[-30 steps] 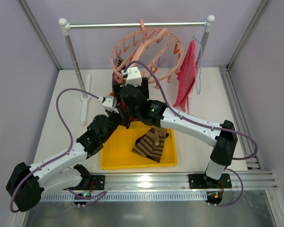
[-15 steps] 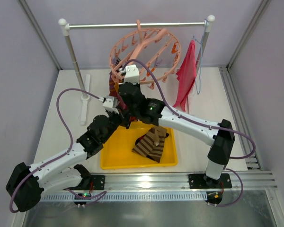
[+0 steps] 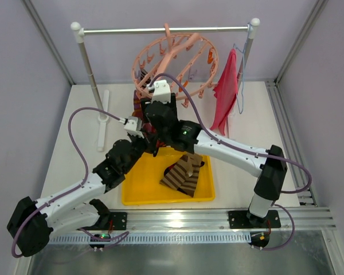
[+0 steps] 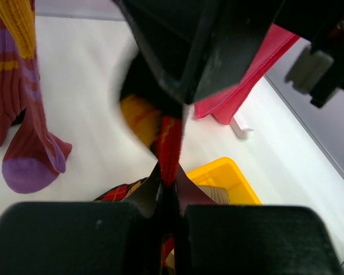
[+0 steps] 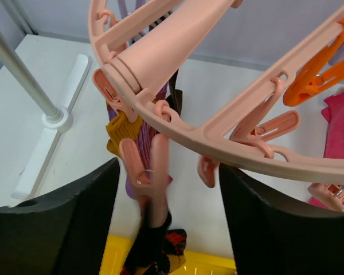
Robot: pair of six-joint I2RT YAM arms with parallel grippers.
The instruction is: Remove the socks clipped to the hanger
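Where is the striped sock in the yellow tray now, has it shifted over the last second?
No. The striped sock lies at the same spot near the right rim of the yellow tray, with the same outline.

Twin white arms, black joints, purple cables.
The left arm (image 3: 74,192) and right arm (image 3: 235,153) have glossy white links between bulky matte-black joints; a purple cable (image 3: 74,121) loops along each, a green light (image 3: 184,131) glows on the right one, and the right gripper (image 5: 167,172) has broad matte-black fingers.
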